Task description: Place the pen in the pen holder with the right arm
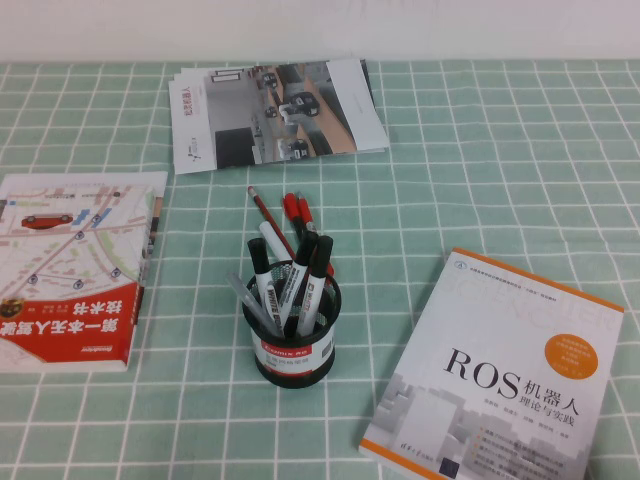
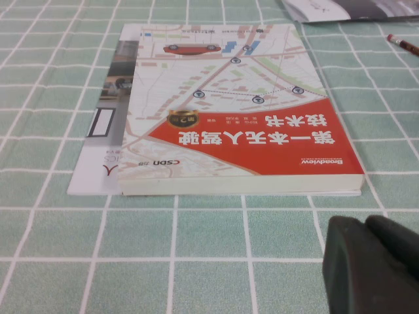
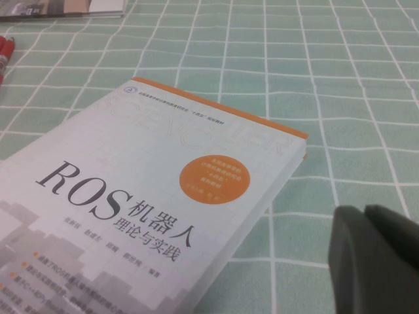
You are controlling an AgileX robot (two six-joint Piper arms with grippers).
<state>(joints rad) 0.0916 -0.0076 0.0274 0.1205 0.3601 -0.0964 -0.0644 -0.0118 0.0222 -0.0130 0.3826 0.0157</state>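
Two red-capped markers lie side by side on the cloth just behind the pen holder, one [image 1: 291,210] next to the other [image 1: 305,217]; one marker's end shows at the edge of the right wrist view [image 3: 4,53]. The black mesh pen holder [image 1: 290,350] stands mid-table and holds several black-capped white markers. Neither arm shows in the high view. My right gripper [image 3: 364,213] is shut and empty, low over the cloth beside the ROS book. My left gripper [image 2: 364,225] is shut and empty in front of the red map book.
A thin red pencil [image 1: 268,213] lies left of the red markers. The ROS book [image 1: 500,380] lies at the front right, the red map book [image 1: 70,270] at the left, and a stack of brochures [image 1: 275,115] at the back.
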